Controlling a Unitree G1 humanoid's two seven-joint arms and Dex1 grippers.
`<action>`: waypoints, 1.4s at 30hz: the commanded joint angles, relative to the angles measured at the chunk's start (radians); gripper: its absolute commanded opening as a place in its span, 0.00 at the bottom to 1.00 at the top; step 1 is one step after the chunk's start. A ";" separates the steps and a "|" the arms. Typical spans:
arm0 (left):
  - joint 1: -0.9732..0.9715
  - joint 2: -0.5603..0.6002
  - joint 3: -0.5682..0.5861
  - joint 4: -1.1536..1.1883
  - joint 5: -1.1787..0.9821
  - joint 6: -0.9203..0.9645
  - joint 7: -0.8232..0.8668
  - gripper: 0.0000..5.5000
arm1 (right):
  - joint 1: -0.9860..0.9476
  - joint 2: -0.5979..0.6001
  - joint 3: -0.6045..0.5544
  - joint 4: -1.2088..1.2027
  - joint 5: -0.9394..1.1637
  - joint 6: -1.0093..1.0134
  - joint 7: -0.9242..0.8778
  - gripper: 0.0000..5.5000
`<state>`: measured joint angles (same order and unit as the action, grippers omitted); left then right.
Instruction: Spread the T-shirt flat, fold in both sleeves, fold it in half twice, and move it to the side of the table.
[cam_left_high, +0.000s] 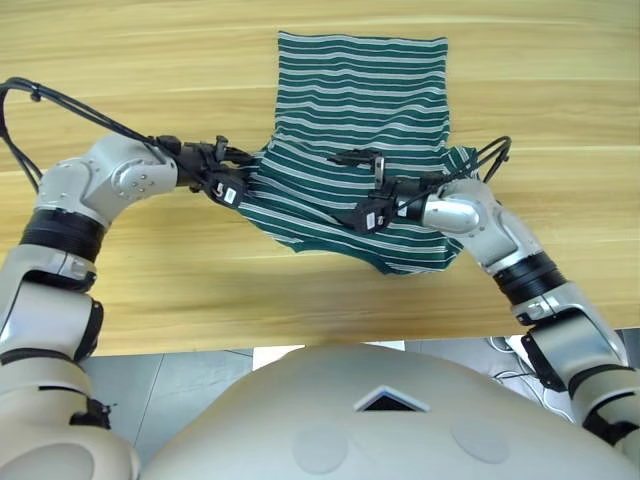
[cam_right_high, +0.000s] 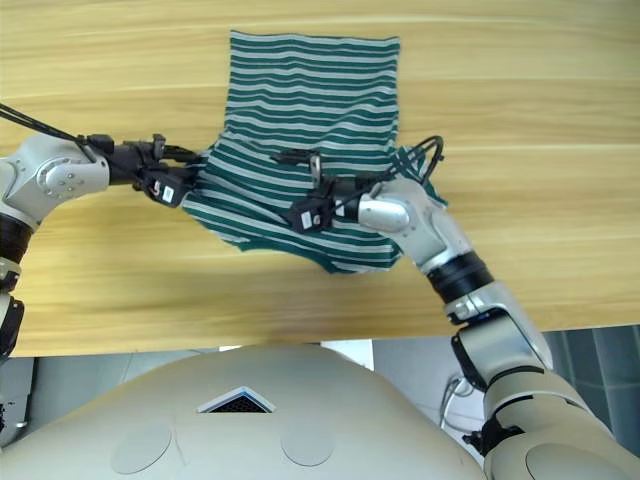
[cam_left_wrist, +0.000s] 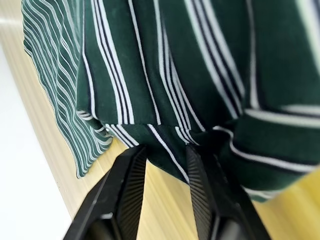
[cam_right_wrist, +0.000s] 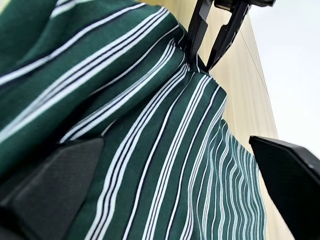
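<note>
Two grippers meet the green striped T-shirt (cam_left_high: 360, 95) on the wooden table (cam_left_high: 560, 110): over the shirt's bunched near half the right gripper (cam_left_high: 352, 188) hangs with fingers spread wide, the left gripper (cam_left_high: 243, 175) is part open at the shirt's left edge, and its far half lies flat.

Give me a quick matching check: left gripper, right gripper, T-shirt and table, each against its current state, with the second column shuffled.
Column one:
1. left gripper
2. right gripper
3. T-shirt
4. table

Column two:
A. open, fingers either side of the cloth near the shirt's middle
B. part open at the shirt's edge at the robot's left
C. green with stripes, far part flat, near part rumpled
D. light wood

Pairs: 1-B, 2-A, 3-C, 4-D
</note>
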<state>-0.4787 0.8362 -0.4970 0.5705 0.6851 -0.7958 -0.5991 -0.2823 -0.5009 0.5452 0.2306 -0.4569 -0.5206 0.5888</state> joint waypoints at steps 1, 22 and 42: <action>0.090 0.074 -0.037 0.049 0.002 -0.025 -0.071 0.27 | 0.049 -0.073 0.028 0.062 -0.062 0.037 0.054 0.97; 0.089 0.158 0.212 0.005 -0.573 -0.046 -0.279 0.27 | 0.121 -0.165 0.015 -0.054 0.079 0.013 0.139 0.97; 0.140 -0.131 0.035 0.016 -0.379 -0.020 -0.284 0.27 | 0.129 -0.190 -0.047 -0.030 0.062 0.049 0.106 0.97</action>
<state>-0.3432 0.7093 -0.4337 0.5564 0.2527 -0.8165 -0.8796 -0.1954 -0.6529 0.4801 0.1493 -0.3281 -0.5283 0.6587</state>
